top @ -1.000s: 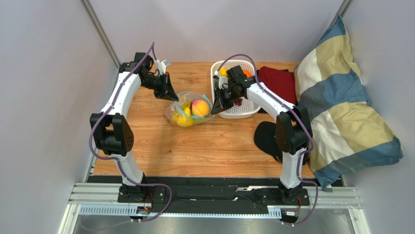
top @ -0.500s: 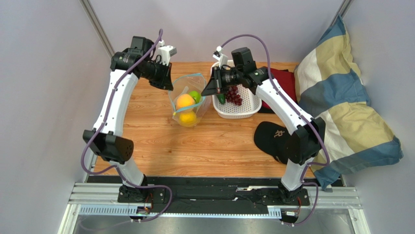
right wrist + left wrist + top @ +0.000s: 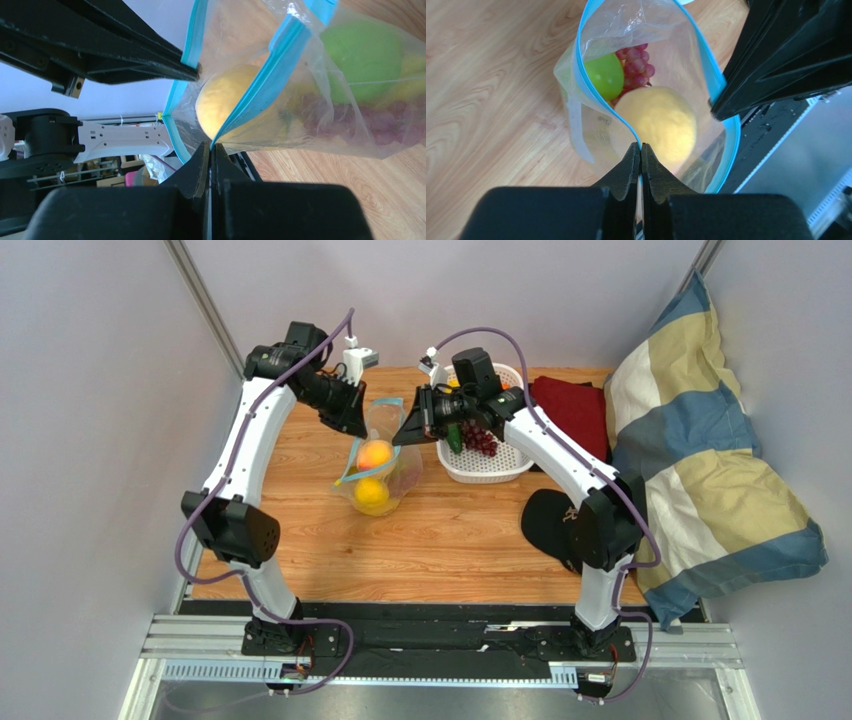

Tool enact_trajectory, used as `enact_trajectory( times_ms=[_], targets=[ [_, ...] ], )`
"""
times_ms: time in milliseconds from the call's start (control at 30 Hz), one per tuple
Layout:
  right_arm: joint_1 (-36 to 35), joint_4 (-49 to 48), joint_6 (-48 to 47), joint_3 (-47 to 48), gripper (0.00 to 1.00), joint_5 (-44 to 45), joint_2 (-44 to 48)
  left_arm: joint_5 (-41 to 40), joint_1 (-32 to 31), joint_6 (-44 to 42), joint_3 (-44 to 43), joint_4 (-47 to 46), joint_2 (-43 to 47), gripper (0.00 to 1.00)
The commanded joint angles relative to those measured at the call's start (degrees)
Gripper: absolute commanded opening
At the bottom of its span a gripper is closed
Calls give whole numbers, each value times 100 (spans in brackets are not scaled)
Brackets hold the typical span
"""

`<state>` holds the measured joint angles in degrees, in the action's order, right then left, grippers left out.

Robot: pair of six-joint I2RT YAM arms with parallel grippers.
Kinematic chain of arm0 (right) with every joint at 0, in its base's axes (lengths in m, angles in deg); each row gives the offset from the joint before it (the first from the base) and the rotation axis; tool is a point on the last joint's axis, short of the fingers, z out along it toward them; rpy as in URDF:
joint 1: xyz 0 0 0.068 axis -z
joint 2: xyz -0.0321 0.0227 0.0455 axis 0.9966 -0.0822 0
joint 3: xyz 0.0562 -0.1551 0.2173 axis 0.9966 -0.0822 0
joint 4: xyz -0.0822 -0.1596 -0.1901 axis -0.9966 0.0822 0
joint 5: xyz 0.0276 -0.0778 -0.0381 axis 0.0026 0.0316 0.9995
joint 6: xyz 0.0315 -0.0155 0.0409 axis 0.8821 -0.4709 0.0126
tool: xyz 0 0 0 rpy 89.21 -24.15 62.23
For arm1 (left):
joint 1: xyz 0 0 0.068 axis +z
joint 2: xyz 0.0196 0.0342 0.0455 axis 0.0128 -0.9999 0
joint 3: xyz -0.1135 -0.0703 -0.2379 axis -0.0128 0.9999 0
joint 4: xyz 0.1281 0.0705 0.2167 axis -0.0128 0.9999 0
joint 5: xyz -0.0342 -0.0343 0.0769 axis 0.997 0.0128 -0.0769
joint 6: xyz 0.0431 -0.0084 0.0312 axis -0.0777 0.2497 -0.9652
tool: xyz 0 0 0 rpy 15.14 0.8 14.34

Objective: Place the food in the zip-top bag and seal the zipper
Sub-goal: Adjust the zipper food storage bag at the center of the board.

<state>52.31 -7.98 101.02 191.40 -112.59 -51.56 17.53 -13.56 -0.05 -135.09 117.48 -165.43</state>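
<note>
The clear zip-top bag [image 3: 383, 462] hangs upright between my two grippers, its mouth held open. Its teal zipper [image 3: 576, 70] runs round the mouth. My left gripper [image 3: 362, 427] is shut on one side of the rim [image 3: 640, 146]. On the opposite side my right gripper [image 3: 403, 436] is shut on the rim too [image 3: 211, 145]. Food lies inside the bag: a yellow fruit [image 3: 657, 122], a green fruit [image 3: 603, 75], purple grapes [image 3: 636, 57] and an orange fruit [image 3: 375, 453]. I cannot tell whether the bag's bottom touches the table.
A white lattice basket [image 3: 500, 470] stands right of the bag with more grapes [image 3: 481, 438] and a green piece in it. Right of it lies a dark red cloth [image 3: 572, 410]. A black cap [image 3: 553, 525] and a striped pillow [image 3: 700, 460] are at the right.
Both grippers have raised the bag higher and carried it slightly left. The right gripper has left the basket side.
</note>
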Motion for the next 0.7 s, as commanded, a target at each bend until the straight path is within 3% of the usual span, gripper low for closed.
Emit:
enact_trajectory(
  times_ms=[0,200,300,333,367,400,433,500,533,633,667],
  targets=[
    [-43,-700,719,29,0,-79,-123,925,-10,-302,-30,-28,-302,9],
    [10,-691,807,-164,0,-95,-80,926,-1,-164,-197,-159,-172,10],
    [168,-586,799,-357,0,-209,34,785,34,48,31,-441,65,19],
    [220,-551,772,-497,0,-219,130,846,69,40,75,-450,118,26],
    [317,-550,781,-594,0,-210,175,933,130,83,267,-494,215,41],
    [352,-542,781,-674,0,-201,210,1047,252,153,452,-581,494,46],
    [379,-550,763,-761,0,-201,228,1423,584,285,715,-1069,723,50],
    [397,-612,781,-797,0,-227,219,1916,1095,846,1751,-1774,1563,69],
    [397,-673,807,-806,0,-236,210,2110,1593,1005,2111,-2456,1865,84],
    [397,-779,913,-719,0,-262,123,2613,2089,701,3456,-3303,3165,91],
    [397,-796,974,-605,0,-271,96,2456,2265,429,4086,-3481,3534,99]
  ],
)
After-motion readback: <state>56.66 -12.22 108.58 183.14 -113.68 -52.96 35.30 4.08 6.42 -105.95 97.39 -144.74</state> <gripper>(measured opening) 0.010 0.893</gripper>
